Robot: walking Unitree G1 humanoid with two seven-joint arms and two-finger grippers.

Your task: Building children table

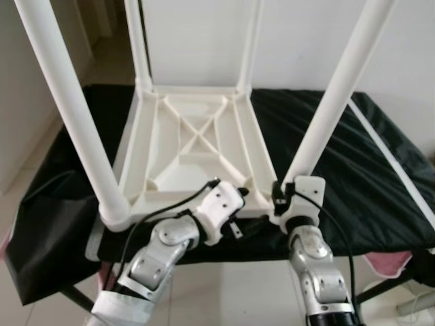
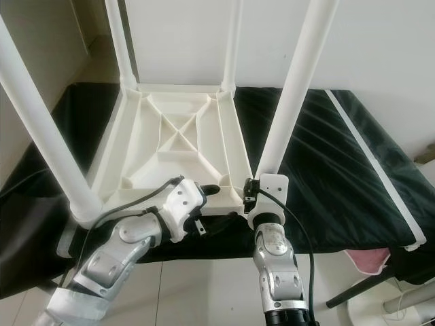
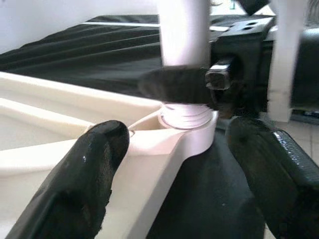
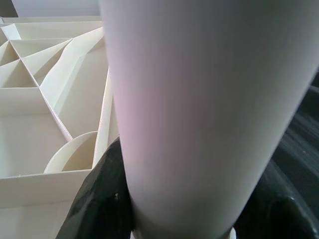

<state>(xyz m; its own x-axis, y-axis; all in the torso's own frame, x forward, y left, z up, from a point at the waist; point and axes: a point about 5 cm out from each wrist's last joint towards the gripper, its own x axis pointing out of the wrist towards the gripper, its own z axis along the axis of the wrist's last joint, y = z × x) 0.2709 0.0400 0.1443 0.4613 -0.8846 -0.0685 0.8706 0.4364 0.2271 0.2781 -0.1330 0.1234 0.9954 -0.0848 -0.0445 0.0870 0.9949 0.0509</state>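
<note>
A white plastic children's table top point(image 1: 197, 146) lies upside down on a black-covered work table point(image 1: 367, 176), with legs standing up from its corners. My right gripper point(image 1: 284, 195) is shut on the base of the near right leg point(image 1: 333, 102), just above its socket. In the right wrist view the leg point(image 4: 199, 99) sits between the black fingers point(image 4: 99, 199). My left gripper point(image 3: 184, 164) is open, with its fingers point(image 3: 84, 184) on either side of the top's front rim point(image 3: 164, 149) beside that same corner. The near left leg point(image 1: 68, 109) stands free.
Two far legs point(image 1: 139, 47) rise at the back against the white wall. A thin white strip point(image 1: 387, 156) lies along the cloth on the right. Something pink point(image 1: 387, 265) hangs below the table's right end. Pale tiled floor lies in front.
</note>
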